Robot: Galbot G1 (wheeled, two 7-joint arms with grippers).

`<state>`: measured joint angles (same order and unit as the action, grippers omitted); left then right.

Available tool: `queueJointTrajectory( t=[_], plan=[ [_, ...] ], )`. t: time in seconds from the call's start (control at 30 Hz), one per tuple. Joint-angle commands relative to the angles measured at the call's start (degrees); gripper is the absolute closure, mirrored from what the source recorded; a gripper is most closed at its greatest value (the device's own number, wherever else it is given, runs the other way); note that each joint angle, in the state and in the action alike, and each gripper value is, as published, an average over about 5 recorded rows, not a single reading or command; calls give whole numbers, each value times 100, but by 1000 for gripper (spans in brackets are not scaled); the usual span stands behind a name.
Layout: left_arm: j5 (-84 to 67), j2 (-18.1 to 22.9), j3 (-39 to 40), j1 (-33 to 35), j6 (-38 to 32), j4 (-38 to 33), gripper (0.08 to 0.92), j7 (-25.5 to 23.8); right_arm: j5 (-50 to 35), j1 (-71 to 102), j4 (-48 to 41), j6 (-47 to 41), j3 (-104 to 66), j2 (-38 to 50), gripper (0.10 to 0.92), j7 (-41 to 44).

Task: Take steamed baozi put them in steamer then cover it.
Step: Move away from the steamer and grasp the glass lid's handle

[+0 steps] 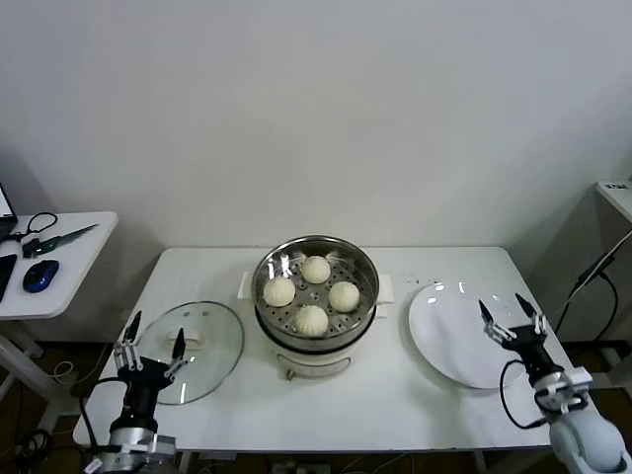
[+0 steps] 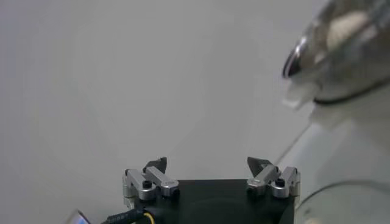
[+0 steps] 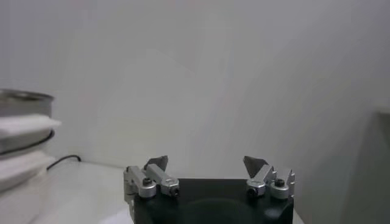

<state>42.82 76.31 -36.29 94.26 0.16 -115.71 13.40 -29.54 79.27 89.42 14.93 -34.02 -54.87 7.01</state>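
Four cream-white round dough buns (image 1: 311,293) in shiny steel steamer basket (image 1: 363,259); clear glass lid (image 1: 212,336) on white surface (image 1: 395,390); left claw (image 1: 150,346), right claw (image 1: 513,318) agape, empty.

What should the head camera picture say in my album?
Four baozi sit in the steamer; the cover lies beside it.

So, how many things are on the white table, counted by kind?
Steamed baozi, in the steamer: 4
Steamer: 1
Glass cover, on the table left of the steamer: 1
White plate, empty, right of the steamer: 1
Total: 7
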Motion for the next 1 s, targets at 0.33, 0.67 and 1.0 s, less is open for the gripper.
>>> queueJointTrajectory(
  t=[0.33, 0.67, 1.0],
  plan=[
    [3667, -374, -2, -557, -58, 2212, 177, 937, 686, 1249, 195, 624, -484, -1113, 203, -177],
    [3761, -182, 93, -1125, 9, 3155, 177, 1014, 677, 1327, 276, 682, -525, -1226, 203, -199],
    [3734, -159, 189, -1769, 23, 3645, 177, 1124, 683, 1446, 247, 790, -595, -1325, 203, -201]
  ],
)
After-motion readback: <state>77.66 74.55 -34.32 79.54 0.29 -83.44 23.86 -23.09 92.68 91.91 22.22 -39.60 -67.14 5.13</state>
